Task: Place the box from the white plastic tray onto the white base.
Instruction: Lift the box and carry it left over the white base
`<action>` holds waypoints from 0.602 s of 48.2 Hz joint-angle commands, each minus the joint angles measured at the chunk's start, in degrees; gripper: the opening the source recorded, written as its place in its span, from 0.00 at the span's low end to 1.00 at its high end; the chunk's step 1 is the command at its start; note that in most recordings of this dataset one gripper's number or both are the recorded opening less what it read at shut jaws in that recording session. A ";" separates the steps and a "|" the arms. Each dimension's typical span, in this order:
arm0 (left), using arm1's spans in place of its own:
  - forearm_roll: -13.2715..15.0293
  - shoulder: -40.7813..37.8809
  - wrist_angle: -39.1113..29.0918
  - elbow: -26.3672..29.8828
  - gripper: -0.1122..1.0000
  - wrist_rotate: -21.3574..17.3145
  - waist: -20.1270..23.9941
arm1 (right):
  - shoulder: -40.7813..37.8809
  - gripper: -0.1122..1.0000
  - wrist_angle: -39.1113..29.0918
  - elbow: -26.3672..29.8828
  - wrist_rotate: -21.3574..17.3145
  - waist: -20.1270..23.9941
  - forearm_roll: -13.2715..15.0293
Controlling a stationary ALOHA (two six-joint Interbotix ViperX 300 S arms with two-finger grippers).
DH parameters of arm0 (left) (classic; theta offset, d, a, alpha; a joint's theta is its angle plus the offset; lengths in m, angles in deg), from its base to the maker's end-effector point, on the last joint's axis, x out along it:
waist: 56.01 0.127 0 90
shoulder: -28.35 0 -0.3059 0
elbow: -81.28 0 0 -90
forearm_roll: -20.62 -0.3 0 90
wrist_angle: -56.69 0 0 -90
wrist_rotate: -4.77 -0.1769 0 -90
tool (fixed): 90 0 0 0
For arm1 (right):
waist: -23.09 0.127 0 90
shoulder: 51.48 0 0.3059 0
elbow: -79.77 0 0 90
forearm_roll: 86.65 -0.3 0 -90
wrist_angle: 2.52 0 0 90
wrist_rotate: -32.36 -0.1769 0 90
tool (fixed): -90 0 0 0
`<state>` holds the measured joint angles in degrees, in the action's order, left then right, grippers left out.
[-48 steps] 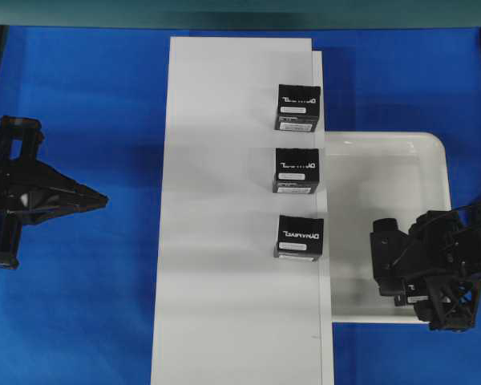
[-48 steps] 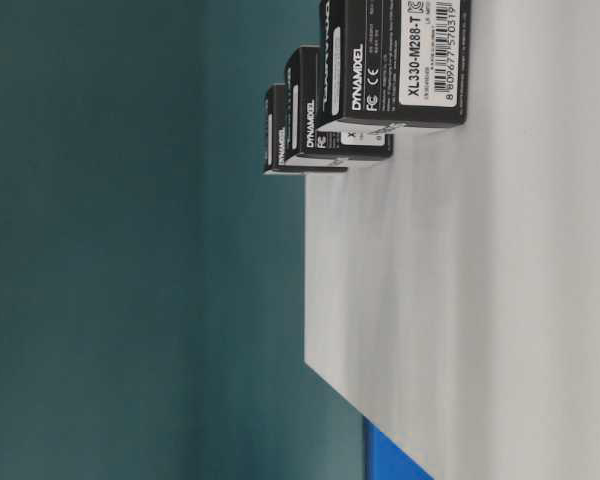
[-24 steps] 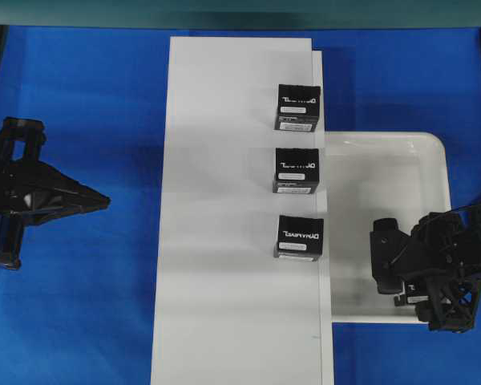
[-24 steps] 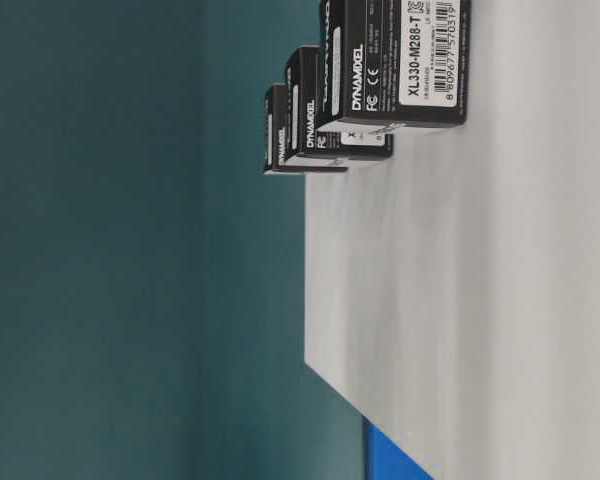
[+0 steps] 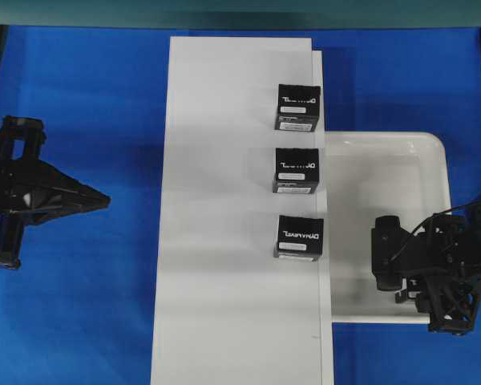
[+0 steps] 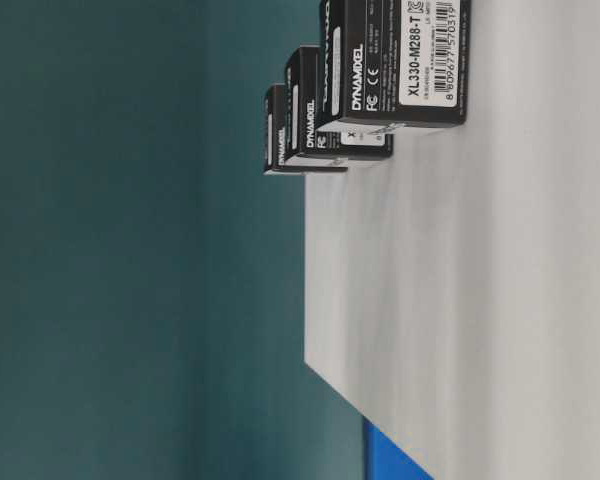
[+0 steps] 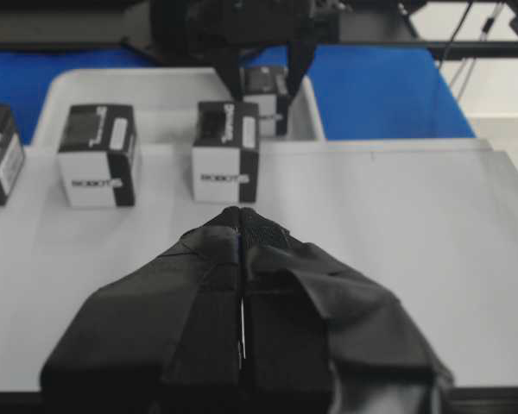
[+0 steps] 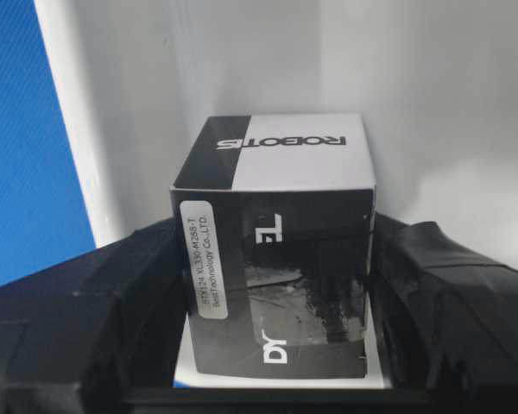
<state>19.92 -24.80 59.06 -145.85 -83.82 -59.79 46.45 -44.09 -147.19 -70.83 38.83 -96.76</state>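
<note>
1. The box (image 8: pixel 276 259) sits inside the white plastic tray (image 5: pixel 401 148), in its lower right part as the overhead view shows it, though there the right arm covers the box itself.
2. In the right wrist view the box stands directly between the two fingers of the right gripper (image 8: pixel 276 293), its black face with a white label strip turned toward the camera and its half-white face behind.
3. The left finger (image 8: pixel 112 293) lies against the box's left side and the right finger (image 8: pixel 440 293) sits right at its right side; I cannot tell whether the gripper is already squeezing the box or only framing it.
4. The box's bottom appears to rest on the tray floor.
5. The left gripper (image 7: pixel 242 226) has its fingers pressed together, holds nothing, and hovers over the blue table (image 5: pixel 80 321) to the left of the white base (image 5: pixel 224 321).
6. Three black boxes (image 5: pixel 297 169) with white lettering stand in a row along the right edge of the white base, just beside the tray.
7. The box in the tray is well apart from the left gripper, across the width of the white base.
</note>
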 commanded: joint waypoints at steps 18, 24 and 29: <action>-0.09 -1.23 0.35 2.02 0.04 0.09 -0.09 | 5.98 0.64 -12.57 12.39 -5.27 -0.09 -0.35; -0.09 -1.32 0.26 2.02 0.04 0.09 -0.09 | 5.80 0.64 -15.91 18.37 -7.21 -0.09 -0.44; -0.09 -1.41 0.26 2.02 0.04 0.18 -0.09 | 4.66 0.64 -18.02 22.76 -7.47 -0.09 -0.35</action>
<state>19.83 -25.95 59.06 -145.33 -83.82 -59.79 51.90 -61.06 -128.03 -78.21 38.74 -96.94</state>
